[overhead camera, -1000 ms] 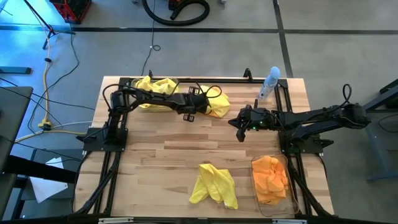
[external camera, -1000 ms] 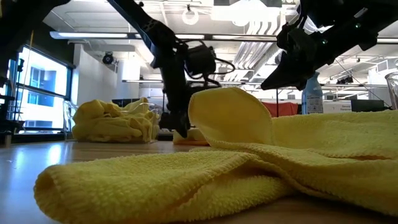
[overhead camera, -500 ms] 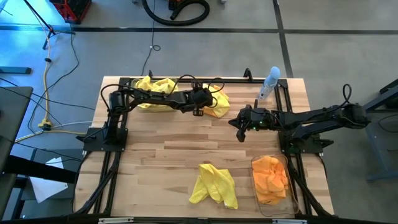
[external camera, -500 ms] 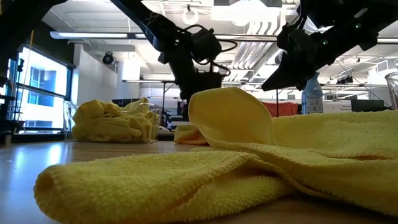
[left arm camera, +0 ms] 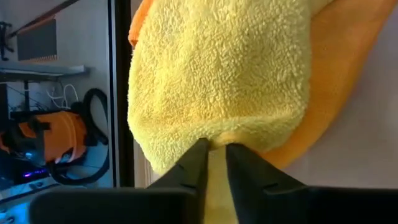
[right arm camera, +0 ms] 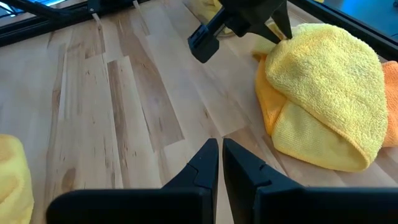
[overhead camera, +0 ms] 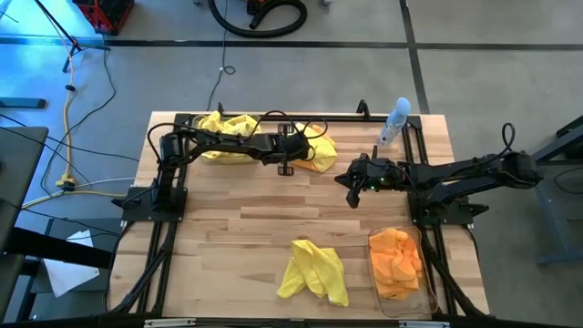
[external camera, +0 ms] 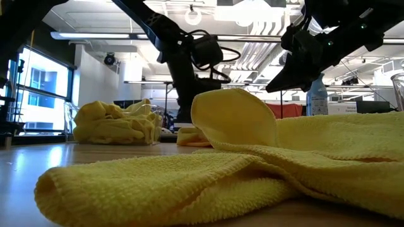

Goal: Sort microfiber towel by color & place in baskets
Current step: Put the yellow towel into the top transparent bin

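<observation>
A yellow towel (left arm camera: 217,74) lies folded on an orange towel (left arm camera: 339,93) at the table's far middle. My left gripper (left arm camera: 216,149) is shut on the yellow one, reaching in from the left (overhead camera: 288,162). My right gripper (right arm camera: 219,152) hovers shut over bare wood (overhead camera: 353,189) just right of that pile, with nothing in it. Another yellow towel (overhead camera: 314,269) lies crumpled near the front edge. One basket (external camera: 69,120) at the far left holds yellow towels (overhead camera: 228,128). The other basket (overhead camera: 375,273) at the near right holds orange towels (overhead camera: 398,260). My left gripper pinches the yellow towel's rounded, folded edge (left arm camera: 217,138) between its two fingers, on the side of the pile that faces the table's left. The fingers slant down at it from the left. The towel still rests on the orange towel beneath it.
A pale blue spray bottle (overhead camera: 394,121) stands at the far right. Black arm frames (overhead camera: 155,200) run along both sides of the table. Bare wood (overhead camera: 264,210) lies open across the middle.
My left gripper has moved only slightly, staying at the yellow and orange pile.
</observation>
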Available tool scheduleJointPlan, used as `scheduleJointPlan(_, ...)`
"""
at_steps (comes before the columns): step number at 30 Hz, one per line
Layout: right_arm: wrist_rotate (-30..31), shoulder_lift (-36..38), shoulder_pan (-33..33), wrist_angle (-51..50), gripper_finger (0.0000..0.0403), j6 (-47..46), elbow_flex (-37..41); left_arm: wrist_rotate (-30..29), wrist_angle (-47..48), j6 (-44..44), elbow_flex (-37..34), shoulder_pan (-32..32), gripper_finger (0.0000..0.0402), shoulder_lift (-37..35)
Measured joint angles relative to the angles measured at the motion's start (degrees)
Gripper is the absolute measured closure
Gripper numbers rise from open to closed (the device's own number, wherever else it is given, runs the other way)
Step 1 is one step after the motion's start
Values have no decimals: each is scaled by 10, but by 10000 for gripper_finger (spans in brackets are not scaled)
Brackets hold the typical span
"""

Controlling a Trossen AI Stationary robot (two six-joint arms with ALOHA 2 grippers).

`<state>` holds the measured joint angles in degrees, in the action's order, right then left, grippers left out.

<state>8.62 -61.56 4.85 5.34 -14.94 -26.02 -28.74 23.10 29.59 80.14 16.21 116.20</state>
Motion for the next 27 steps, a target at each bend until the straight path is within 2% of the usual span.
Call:
scheduleJointPlan(4,0,0,0,0,384,0,0,29,-4,-9,0,0,397,0)
scheduleJointPlan(6,0,0,0,0,384,0,0,41,-5,-15,0,0,398,0)
scheduleJointPlan(12,0,0,0,0,384,0,0,27,7,-52,-1,-5,401,-21)
scheduleJointPlan(17,0,0,0,-3,384,0,0,27,27,-85,-1,-5,401,-86)
scheduleJointPlan(22,0,0,0,-5,384,0,0,25,24,-101,-1,0,401,-184)
scheduleJointPlan(27,0,0,0,-10,384,-2,0,-8,23,-116,0,9,401,-289)
